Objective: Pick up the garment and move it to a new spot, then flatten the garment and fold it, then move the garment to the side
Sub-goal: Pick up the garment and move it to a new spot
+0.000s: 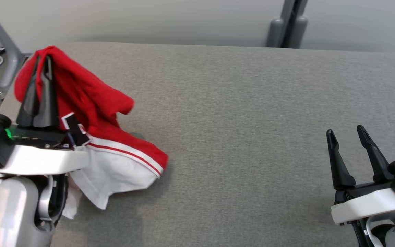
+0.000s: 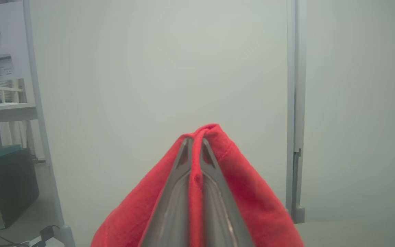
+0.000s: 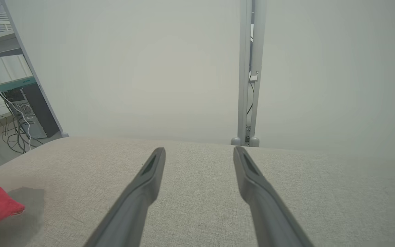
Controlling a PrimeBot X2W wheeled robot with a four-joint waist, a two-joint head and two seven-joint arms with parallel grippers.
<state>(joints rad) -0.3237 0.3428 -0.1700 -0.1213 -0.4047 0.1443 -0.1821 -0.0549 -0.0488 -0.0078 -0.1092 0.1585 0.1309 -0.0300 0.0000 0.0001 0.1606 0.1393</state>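
Between the two dark fingers of the left gripper (image 1: 44, 58) (image 2: 195, 141), a thin fold of the garment (image 1: 91, 99) (image 2: 252, 206) is pinched, the fingers pressed together on the cloth from base to tip. That arm points up and away over the near left part of the grey table (image 1: 252, 103) (image 3: 321, 192), its glossy white wrist shell level and its rounded pale forearm (image 1: 9, 206) below. From the fingertips the garment drapes down both sides of the fingers like a tent: soft red knit above, then a band of white with thin red stripes, and a loose white panel whose lowest corner hangs beside the forearm. Its lower right folds seem to touch the table, though contact is hard to judge. The right gripper (image 1: 345, 130) (image 3: 199, 150) hovers low over the near right of the table, well apart from the garment, its long, tapered matt fingers spread wide with nothing between them but the table's coarse, woven covering.
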